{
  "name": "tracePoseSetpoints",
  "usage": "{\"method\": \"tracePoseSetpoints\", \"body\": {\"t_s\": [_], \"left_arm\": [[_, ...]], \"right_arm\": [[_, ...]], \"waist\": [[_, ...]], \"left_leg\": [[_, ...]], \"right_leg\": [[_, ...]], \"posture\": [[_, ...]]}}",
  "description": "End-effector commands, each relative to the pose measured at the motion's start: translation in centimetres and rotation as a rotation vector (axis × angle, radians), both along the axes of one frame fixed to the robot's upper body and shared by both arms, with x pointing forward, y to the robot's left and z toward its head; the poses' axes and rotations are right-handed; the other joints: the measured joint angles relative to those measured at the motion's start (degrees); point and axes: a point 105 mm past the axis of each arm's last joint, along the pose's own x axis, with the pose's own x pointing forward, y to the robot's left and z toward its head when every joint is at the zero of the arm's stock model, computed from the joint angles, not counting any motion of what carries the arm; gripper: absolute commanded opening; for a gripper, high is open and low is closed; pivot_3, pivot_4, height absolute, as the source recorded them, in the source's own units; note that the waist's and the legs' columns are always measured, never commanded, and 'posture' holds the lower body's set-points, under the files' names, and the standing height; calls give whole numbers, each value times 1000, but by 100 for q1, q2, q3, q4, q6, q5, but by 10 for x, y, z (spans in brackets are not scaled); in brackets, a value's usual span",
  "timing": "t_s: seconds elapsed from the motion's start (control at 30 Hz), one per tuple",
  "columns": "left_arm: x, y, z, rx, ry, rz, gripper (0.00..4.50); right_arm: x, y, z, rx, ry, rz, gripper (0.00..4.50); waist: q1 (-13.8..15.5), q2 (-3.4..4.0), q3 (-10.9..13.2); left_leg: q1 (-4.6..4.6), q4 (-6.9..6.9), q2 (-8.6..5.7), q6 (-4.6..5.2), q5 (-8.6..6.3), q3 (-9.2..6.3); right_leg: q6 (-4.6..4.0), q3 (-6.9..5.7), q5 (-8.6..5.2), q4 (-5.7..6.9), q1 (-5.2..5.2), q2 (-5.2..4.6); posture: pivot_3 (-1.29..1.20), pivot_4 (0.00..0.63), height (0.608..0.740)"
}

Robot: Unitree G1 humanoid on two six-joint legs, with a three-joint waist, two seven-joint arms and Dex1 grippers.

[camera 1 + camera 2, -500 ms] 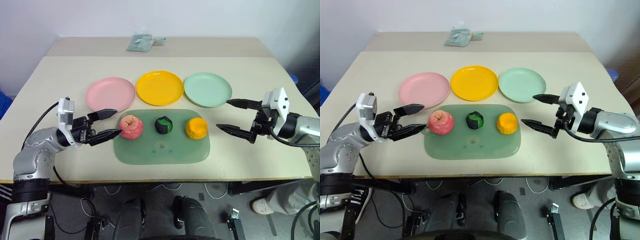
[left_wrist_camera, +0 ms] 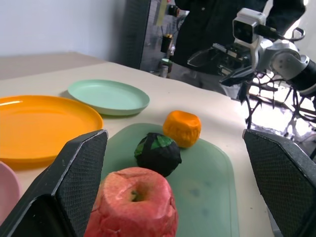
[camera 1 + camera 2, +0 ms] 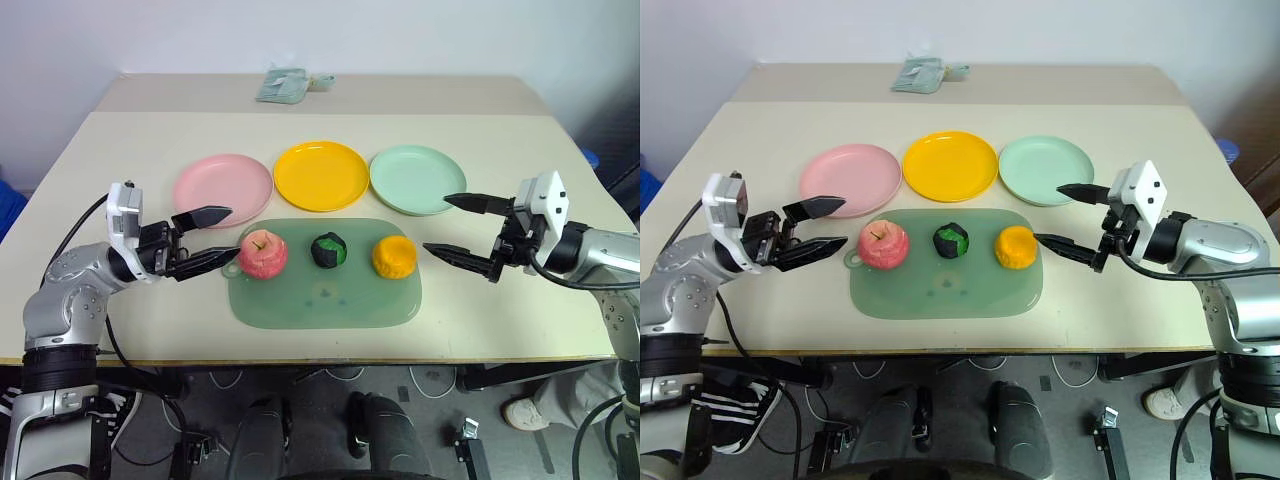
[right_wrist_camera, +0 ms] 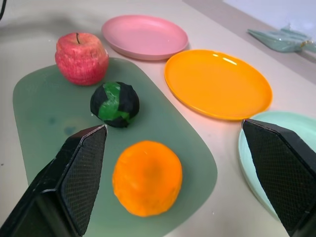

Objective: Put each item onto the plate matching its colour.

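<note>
While both grippers hang with jaws apart and empty, the left gripper (image 3: pixel 213 237) just beside the apple (image 3: pixel 262 254) and the right gripper (image 3: pixel 448 225) near the orange lump (image 3: pixel 393 256), all three fruits sit in a row on the green mat (image 3: pixel 322 295). Pink-red and dimpled with a short stem, the apple lies on the left, the green-and-black ball (image 3: pixel 328 250) in the middle, the lump on the right. Behind the mat lie the pink plate (image 3: pixel 222 189), yellow plate (image 3: pixel 321 176) and mint plate (image 3: pixel 417 179), all bare.
</note>
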Motion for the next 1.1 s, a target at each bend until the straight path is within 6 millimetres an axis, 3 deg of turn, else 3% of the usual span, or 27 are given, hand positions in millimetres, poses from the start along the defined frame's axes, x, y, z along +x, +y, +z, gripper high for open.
{"method": "tracePoseSetpoints", "body": {"t_s": [0.03,0.3,0.47,0.67,1.0,1.1], "left_arm": [[9,4,6,9,-15,-13,4500],[30,-5,4,37,11,-82,4500],[33,-19,-4,124,-9,-137,4500],[32,-31,-20,248,-54,-169,4500],[43,-36,-42,384,-77,-140,4500],[44,-35,-58,466,-93,-145,4500]], "right_arm": [[-5,20,12,42,-65,36,4467],[-21,66,38,104,-154,104,4467],[-22,73,42,106,-189,115,4467],[-24,79,30,77,-156,143,4467],[-37,85,17,58,-95,188,4467],[-39,85,17,49,-98,195,4467]], "waist": [[0,0,0],[0,-1,0],[-3,-3,-1],[5,-3,-1],[0,-3,-2],[3,-3,-2]], "left_leg": [[0,0,0,0,0,0],[-3,1,-3,0,0,0],[-4,1,-2,0,0,-1],[-4,1,-2,1,0,-1],[-4,1,-2,1,0,-2],[-4,2,-3,1,0,-2]], "right_leg": [[1,0,1,1,0,1],[13,0,8,1,-1,0],[12,-1,7,0,-2,2],[4,-1,3,0,-1,1],[4,-1,3,1,-2,2],[4,-1,3,0,-1,0]], "posture": [[0,150,740],[0,150,740],[0,150,740],[0,150,740],[0,150,740],[0,150,740]]}}
